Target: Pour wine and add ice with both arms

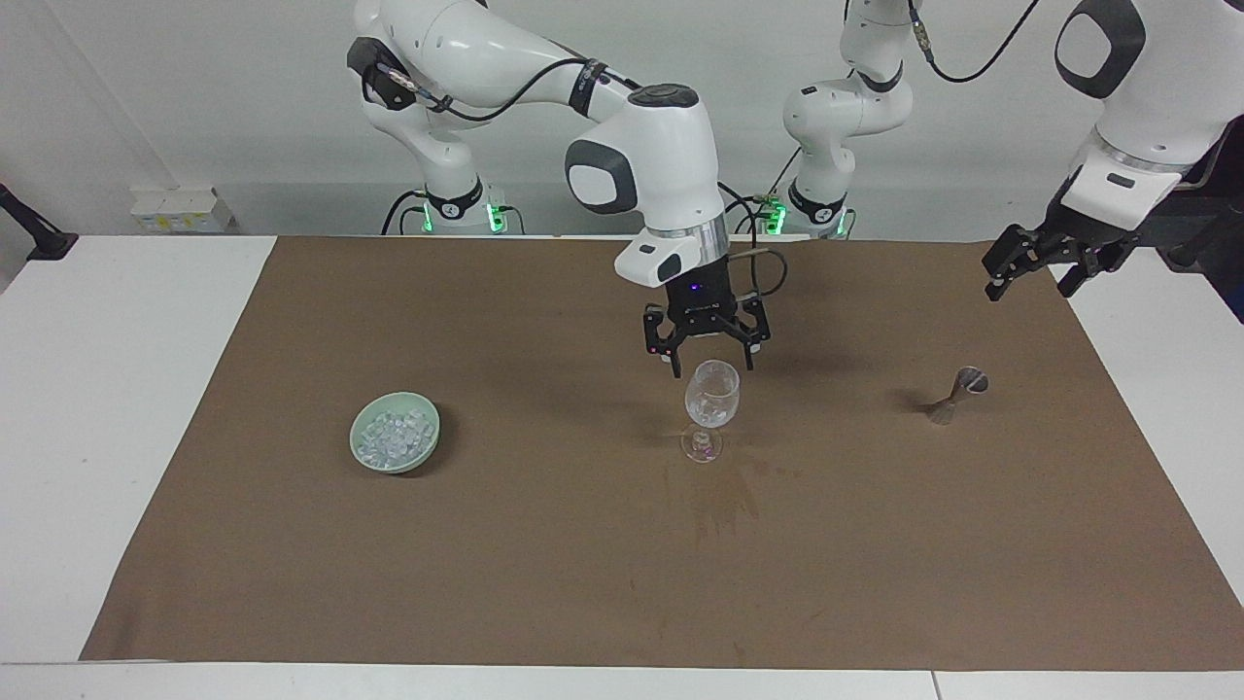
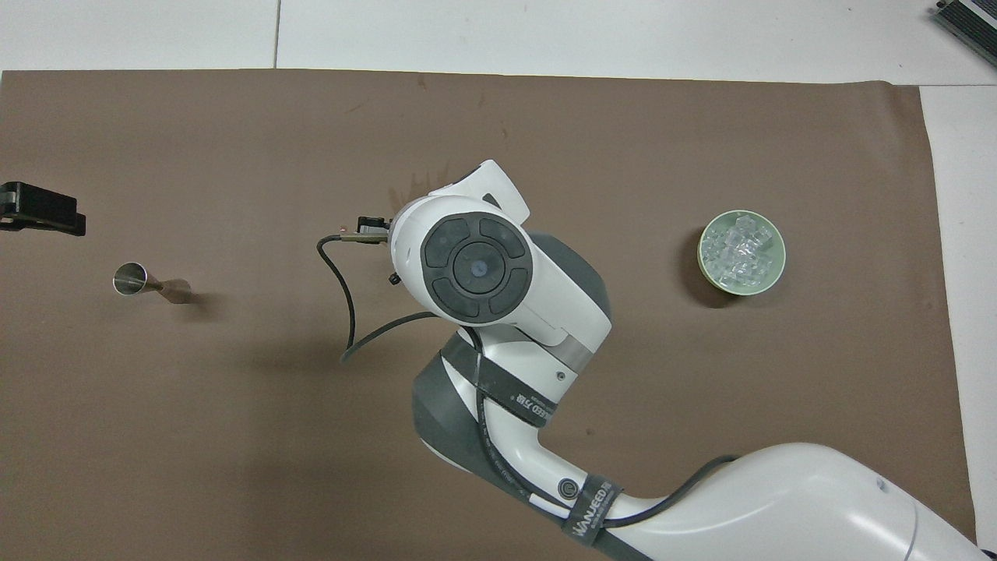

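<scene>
Black right hand (image 1: 707, 365) | fingers spread, empty | just above glass (image 1: 711, 399)

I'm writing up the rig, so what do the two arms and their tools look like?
Both arms are glossy white with rounded dark grey joint caps. Black cables run along the right arm, strapped on with dark bands bearing white lettering. Each ends in a black two-finger tool: right tool, left tool. Green lights glow at both bases.
</scene>
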`<state>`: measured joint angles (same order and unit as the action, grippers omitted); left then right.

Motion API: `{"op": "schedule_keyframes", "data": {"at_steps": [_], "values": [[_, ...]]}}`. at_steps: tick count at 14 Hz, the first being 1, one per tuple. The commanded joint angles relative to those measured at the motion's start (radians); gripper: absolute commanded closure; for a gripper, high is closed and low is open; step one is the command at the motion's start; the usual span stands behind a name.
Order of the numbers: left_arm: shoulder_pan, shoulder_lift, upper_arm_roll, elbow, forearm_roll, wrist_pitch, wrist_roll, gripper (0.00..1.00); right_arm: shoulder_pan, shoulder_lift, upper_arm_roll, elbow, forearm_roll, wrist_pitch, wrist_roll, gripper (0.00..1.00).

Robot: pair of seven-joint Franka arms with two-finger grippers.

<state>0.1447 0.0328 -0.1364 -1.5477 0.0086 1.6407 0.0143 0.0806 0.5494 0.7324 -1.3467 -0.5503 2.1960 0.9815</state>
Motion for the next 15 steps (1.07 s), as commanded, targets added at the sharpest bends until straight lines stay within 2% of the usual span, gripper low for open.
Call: {"op": "schedule_keyframes", "data": {"at_steps": [1,3,6,10,15], "values": [[-0.016,0.001,0.012,-0.002,0.01,0.021,0.006,0.0,-0.018,-0.042,-0.053,-0.006,-0.01,-0.001,-0.061,0.0],[-0.016,0.001,0.012,-0.002,0.01,0.022,0.006,0.0,-0.018,-0.069,-0.091,-0.008,0.015,-0.016,-0.101,0.0],[-0.016,0.001,0.012,0.0,0.01,0.024,0.006,0.0,-0.015,-0.127,-0.192,-0.018,0.159,-0.03,-0.104,0.0],[-0.016,0.001,0.012,-0.002,0.01,0.031,0.006,0.0,-0.015,-0.199,-0.304,-0.026,0.222,-0.194,-0.119,0.0],[-0.016,0.002,0.012,-0.003,0.007,0.031,0.006,0.0,-0.016,-0.304,-0.442,-0.031,0.369,-0.352,-0.302,0.0]]}}
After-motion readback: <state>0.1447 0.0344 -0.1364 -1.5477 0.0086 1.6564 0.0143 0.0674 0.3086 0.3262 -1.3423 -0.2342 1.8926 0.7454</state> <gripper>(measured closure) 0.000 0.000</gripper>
